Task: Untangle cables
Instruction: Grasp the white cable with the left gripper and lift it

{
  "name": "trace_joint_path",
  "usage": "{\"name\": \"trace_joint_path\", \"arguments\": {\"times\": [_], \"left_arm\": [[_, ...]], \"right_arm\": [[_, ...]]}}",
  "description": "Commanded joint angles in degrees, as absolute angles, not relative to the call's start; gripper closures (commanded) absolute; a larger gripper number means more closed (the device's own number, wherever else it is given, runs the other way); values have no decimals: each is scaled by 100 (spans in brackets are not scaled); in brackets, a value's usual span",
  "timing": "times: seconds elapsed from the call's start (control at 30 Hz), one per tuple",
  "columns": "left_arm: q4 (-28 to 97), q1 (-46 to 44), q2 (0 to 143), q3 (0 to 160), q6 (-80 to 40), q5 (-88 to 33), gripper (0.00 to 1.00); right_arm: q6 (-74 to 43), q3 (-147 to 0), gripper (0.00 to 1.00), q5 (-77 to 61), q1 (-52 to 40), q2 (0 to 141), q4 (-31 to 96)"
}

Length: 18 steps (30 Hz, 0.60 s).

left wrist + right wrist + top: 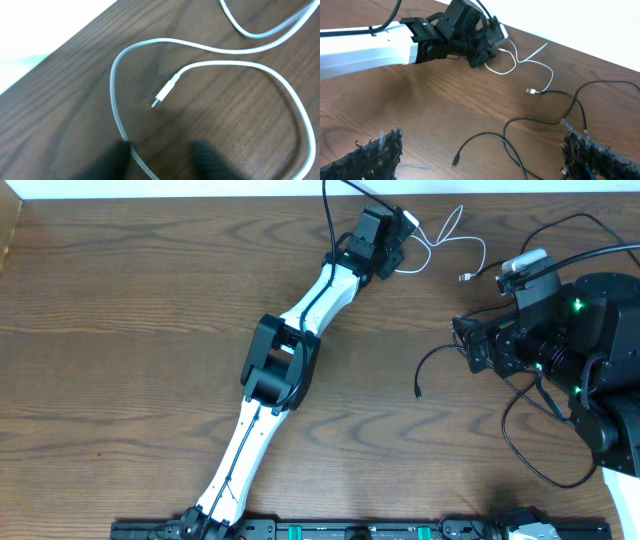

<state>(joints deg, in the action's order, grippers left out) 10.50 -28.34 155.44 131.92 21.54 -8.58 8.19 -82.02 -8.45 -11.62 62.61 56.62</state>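
Observation:
The short white cable (pixel 455 242) lies in loops at the table's far edge, its plug (pixel 465 277) free. In the left wrist view the white cable (pixel 225 55) curls round its other plug (pixel 162 95). My left gripper (pixel 405 242) (pixel 162 162) is open, low over the white cable, with one strand running between its fingers near the left one. Black cables (pixel 525 450) lie tangled around the right arm, one plug end (pixel 417 392) pointing to the near edge. My right gripper (pixel 458 345) (pixel 480 160) is open wide over a black cable (pixel 490 137) and its plug (pixel 456 160).
The left arm (pixel 280 360) stretches diagonally across the middle of the dark wooden table (pixel 120 330). The right arm's gripper and wrist with their thicker black wires fill the right side. The table's far edge (pixel 200 198) is just behind the white cable.

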Motion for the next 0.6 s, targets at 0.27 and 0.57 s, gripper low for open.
{"name": "trace_joint_path", "arguments": {"times": [0.27, 0.57], "left_arm": [[655, -2722, 15769, 13214, 1737, -808, 44], [484, -2663, 15906, 13211, 1509, -808, 59]], "right_arm": [[882, -8283, 1, -919, -1210, 6226, 5686], [880, -8283, 1, -921, -1210, 6226, 5736]]}}
